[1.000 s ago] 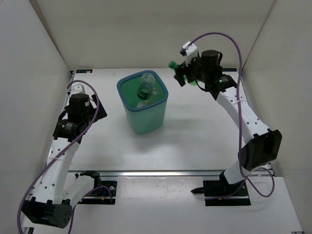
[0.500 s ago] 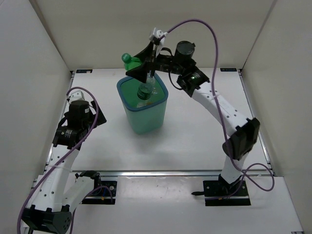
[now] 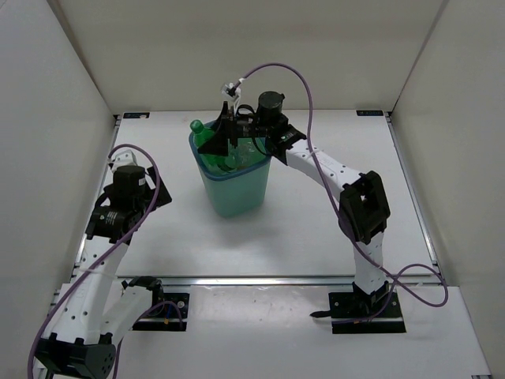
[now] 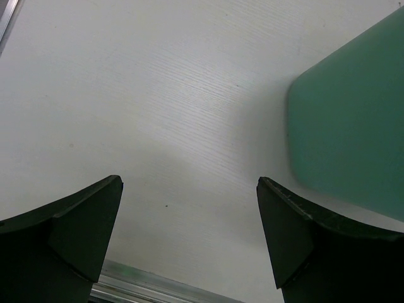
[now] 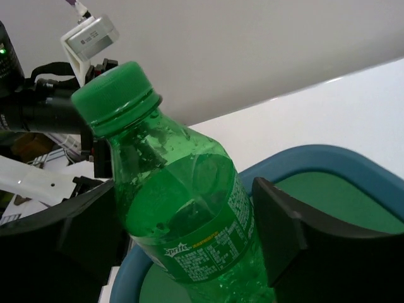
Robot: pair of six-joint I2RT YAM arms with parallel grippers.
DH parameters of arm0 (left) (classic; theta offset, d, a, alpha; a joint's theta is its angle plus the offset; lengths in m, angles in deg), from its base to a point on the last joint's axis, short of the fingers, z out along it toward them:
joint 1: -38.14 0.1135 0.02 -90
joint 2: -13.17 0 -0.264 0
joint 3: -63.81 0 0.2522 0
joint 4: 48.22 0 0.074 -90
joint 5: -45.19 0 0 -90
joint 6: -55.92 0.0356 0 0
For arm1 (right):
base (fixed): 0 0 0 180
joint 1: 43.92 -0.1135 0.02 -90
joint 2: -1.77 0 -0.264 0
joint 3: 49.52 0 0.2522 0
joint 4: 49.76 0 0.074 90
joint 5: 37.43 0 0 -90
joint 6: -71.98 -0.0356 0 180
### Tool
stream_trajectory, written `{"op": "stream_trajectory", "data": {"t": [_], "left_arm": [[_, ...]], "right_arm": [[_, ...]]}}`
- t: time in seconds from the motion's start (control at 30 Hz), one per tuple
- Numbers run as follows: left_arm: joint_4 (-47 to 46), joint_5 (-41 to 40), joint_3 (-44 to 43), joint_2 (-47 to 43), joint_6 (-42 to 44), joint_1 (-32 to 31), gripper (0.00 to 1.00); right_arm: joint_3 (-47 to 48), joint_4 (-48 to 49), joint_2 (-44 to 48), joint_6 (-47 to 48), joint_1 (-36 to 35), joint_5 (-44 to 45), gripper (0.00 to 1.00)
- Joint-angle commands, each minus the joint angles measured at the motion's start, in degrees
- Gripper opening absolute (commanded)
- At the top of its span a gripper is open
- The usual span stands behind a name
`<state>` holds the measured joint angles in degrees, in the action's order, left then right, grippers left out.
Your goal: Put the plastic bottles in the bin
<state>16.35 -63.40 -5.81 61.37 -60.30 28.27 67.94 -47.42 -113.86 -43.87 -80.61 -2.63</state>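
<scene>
Green bottle [image 5: 183, 202] — between opening right jaws — over the bin [image 3: 237, 193]; left jaws open.

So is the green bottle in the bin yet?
Not yet. The right gripper is releasing the green Sprite bottle tilted over the bin, cap above its rim.

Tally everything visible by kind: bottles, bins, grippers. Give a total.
Green plastic bottle with green cap: 1
Clear plastic bottle: 1
Tall teal-green plastic bin: 1
Two-finger grippers: 2 (left gripper, right gripper)
Total: 5. A clear plastic bottle lies inside the bin.
</scene>
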Motion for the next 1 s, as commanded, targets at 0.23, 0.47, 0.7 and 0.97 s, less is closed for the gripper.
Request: {"op": "stream_trajectory", "data": {"t": [0.23, 0.47, 0.7, 0.97], "left_arm": [[0.3, 0.0, -2.3, 0.8, 0.1, -0.2, 0.98], [-0.8, 2.5, -1.9, 1.4, -0.9, -0.3, 0.99], [0.3, 1.5, -3.8, 4.6, -1.5, 0.1, 0.99], [2.2, -0.7, -7.2, 11.2, -2.9, 2.5, 0.99]], "right_arm": [[0.6, -2.5, 8.3, 4.5, 1.5, 5.1, 0.99], [-7.9, -6.5, 17.3, 4.1, 8.7, 14.1, 0.99], [0.5, -54.4, 19.2, 10.3, 22.2, 42.7, 0.99], [-19.7, -64.5, 30.5, 8.9, 36.6, 51.8, 0.99]]}}
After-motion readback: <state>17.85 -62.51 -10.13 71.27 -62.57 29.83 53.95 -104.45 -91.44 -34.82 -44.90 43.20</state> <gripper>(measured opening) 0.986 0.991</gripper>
